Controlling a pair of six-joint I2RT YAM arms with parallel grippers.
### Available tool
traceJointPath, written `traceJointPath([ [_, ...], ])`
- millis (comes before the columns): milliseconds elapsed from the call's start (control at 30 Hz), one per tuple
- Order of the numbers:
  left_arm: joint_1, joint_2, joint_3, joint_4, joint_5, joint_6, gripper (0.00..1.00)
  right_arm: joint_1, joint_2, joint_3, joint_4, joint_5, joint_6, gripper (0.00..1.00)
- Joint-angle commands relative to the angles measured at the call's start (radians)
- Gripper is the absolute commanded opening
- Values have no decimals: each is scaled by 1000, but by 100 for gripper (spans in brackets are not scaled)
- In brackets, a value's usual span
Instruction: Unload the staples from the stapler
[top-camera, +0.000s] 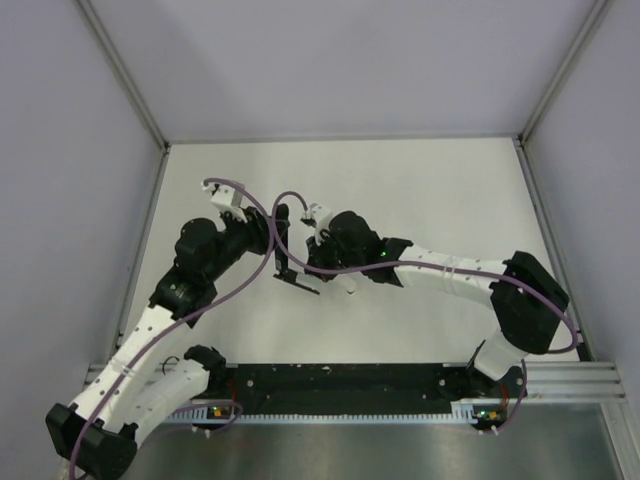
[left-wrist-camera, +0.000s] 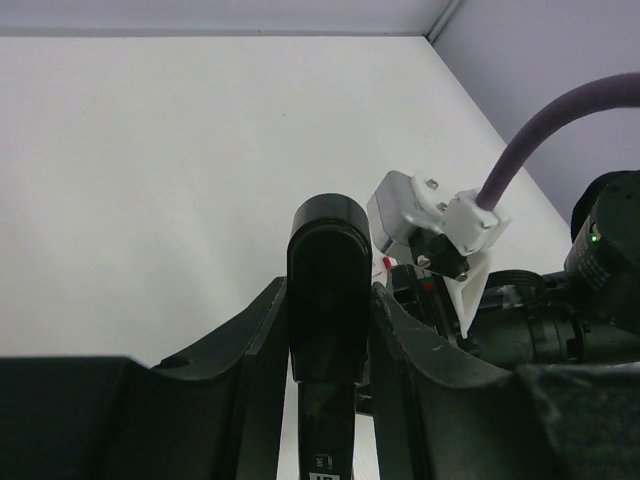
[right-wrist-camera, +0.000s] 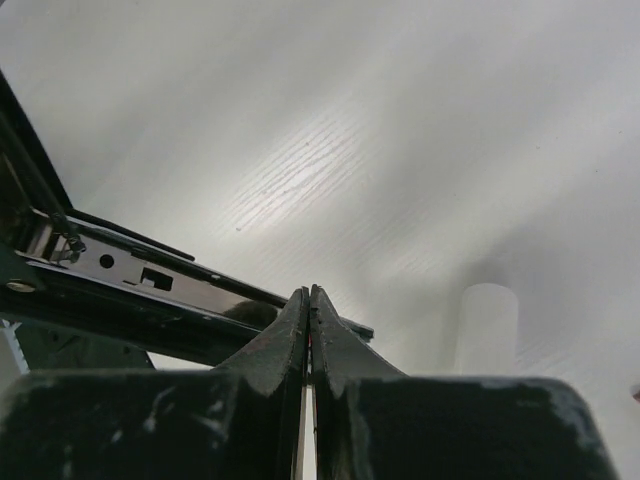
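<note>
White worktop (top-camera: 400, 180): left end effector (left-wrist-camera: 328, 295) pinches opened slim black stapler (left-wrist-camera: 325, 235); right end effector (right-wrist-camera: 309, 295), pressed together, should next slide staples out.

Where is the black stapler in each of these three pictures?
Top external: the stapler is opened up, mid-picture, between both arms' tips.
Left wrist: stapler low centre, clamped in the left gripper.
Right wrist: stapler, shiny inside showing, crosses the left side, beyond the shut right gripper.
Shared landmark: the white table, in all three.
</note>
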Motion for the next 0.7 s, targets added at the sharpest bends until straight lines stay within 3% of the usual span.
traceJointPath([
  [0,2,-15,64,80,-36,-8,0,12,26,44,116,-40,16,0],
  [667,4,75,77,137,-254,-45,0,22,156,76,305,-272,185,0],
])
